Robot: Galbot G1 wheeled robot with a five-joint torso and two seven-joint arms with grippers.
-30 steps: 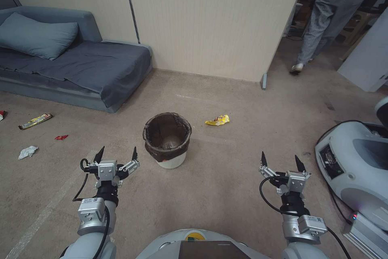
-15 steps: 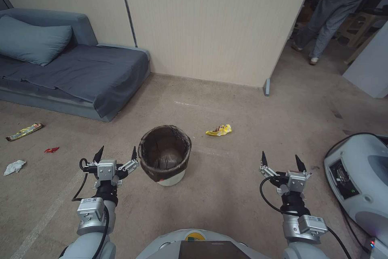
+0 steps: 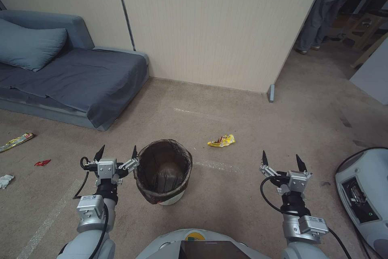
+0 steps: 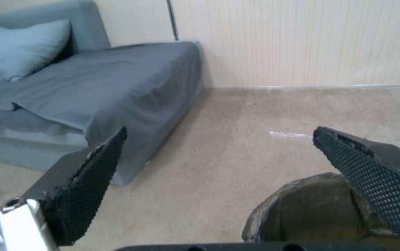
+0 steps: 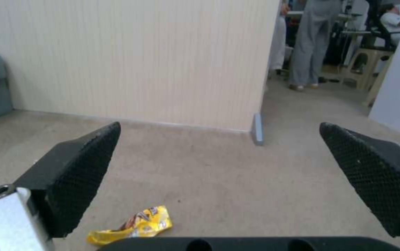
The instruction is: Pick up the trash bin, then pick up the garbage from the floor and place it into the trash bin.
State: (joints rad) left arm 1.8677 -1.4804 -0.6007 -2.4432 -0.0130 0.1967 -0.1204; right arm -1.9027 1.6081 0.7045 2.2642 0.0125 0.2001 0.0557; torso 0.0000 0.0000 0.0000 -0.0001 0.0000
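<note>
The trash bin (image 3: 163, 171), a white pail lined with a dark brown bag, stands on the tan carpet floor (image 3: 242, 129) just ahead of me; its bagged rim (image 4: 297, 205) shows in the left wrist view. My left gripper (image 3: 117, 153) hangs open just left of the rim, one fingertip almost at it. Off to the bin's right, my right gripper (image 3: 281, 158) is open and holds nothing. Garbage lies around: a yellow wrapper (image 3: 221, 140) (image 5: 132, 225) right of the bin, and a red scrap (image 3: 42, 163), a white tissue (image 3: 5, 180) and a long yellow wrapper (image 3: 16, 141) at far left.
A grey sofa (image 3: 72, 77) with a cushion stands at the left against the beige wall (image 3: 218, 24). The wall ends at a corner post (image 3: 271, 92) with a passage beyond. A white machine (image 3: 365, 194) with a cable sits at the right.
The whole picture has shifted: the camera moved forward, so the bin now lies closer, right beside my left gripper. Both grippers stay open.
</note>
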